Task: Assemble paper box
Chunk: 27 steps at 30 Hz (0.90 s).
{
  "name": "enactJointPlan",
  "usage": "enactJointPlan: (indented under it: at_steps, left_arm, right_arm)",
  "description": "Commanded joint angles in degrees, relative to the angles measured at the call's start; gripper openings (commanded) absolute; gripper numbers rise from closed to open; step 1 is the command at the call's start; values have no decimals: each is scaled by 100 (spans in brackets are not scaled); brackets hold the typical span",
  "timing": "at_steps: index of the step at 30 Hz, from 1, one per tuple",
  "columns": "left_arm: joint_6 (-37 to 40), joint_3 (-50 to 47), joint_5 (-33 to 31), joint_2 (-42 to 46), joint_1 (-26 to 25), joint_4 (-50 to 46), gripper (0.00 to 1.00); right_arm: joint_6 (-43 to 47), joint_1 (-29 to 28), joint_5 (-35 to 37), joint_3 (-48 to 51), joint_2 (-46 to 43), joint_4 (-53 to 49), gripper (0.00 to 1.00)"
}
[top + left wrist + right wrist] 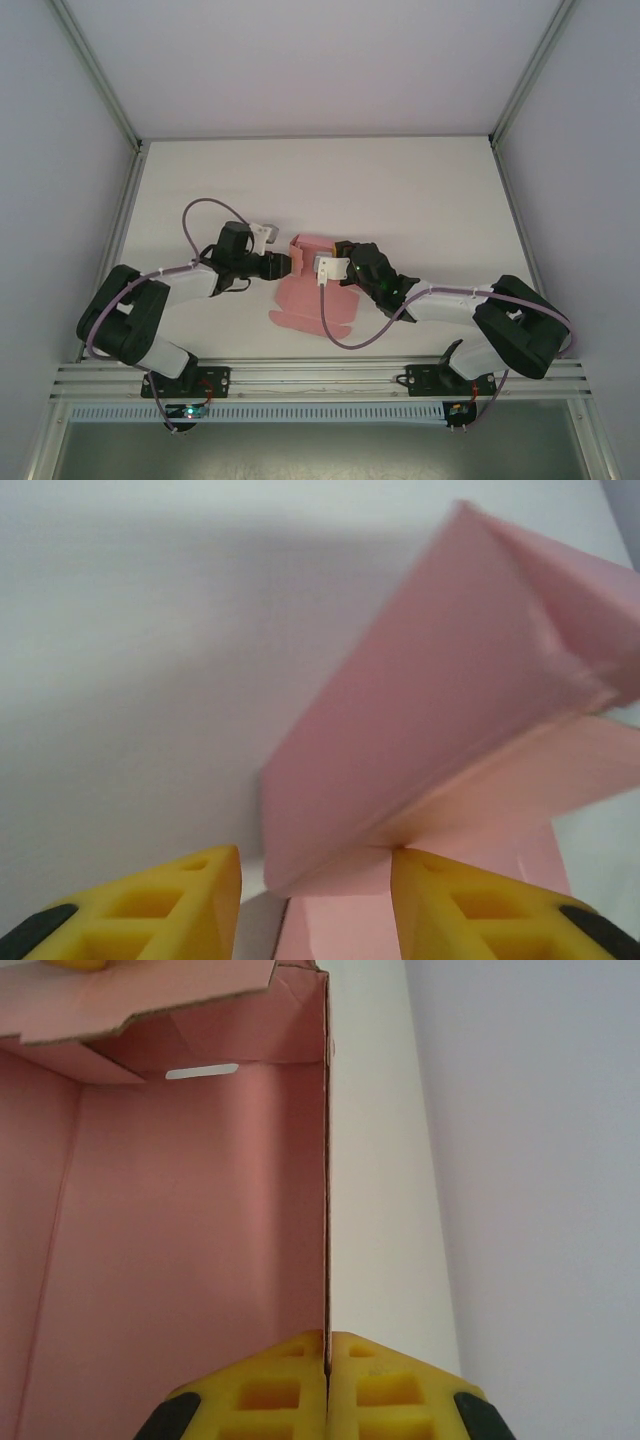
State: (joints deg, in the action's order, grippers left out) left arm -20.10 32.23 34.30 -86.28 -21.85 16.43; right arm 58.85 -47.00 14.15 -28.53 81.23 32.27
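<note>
The right hand [327, 1380] is clenched on the top edge of one upright wall of the paper box [190, 1220], with the thin card pinched flat between its two yellow fingers [270, 1392]. The left hand [315, 885] is released, its fingers spread and a low pink flap lying between them. The view is too close to tell whether either finger touches the card. The box sits near the middle of the tabletop [400, 190], between the two hands and only partly raised. Its far end stands up with walls folded, while the near part of the sheet lies flat toward the arms.

The risk, as I judge it, lies in that single pinch. The card is light and creased, so a pull by the right hand could drag the whole sheet across the smooth surface rather than fold it. It could also bend the wall away from its crease. If the left hand closes or pushes off-line, it could crush the raised panel in front of it or spring the folded end open. A small slot [202, 1071] in the end wall suggests a tab has to seat there, and a skewed wall would miss it.

The tabletop is plain, white and matte. White panels close it in at the sides and far end, with metal frame posts [95, 70] at the corners and a rail [320, 372] along the near edge.
</note>
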Motion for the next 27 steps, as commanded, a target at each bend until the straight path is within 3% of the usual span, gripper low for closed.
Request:
enactJointPlan:
  at_steps: [1, 6, 12, 18, 27]
  left_arm:
    - [556, 286, 384, -109, -202, 475, 43]
    - [679, 380, 46, -75, -327, 270, 41]
    - [750, 278, -1353, 298, -425, -171, 43]
    - [1011, 161, -1022, 434, -560, 146, 43]
    - [1123, -111, -1769, 490, -913, 580, 42]
  right_arm:
    - [-56, -59, -118, -74, -52, -267, 0]
    - [24, -114, -47, -43, -62, -309, 0]
    - [-48, -165, -40, 17, -229, -342, 0]
    - [-32, -332, 93, 57, -209, -464, 0]
    - [438, -874, 1098, 298, 153, 263, 0]
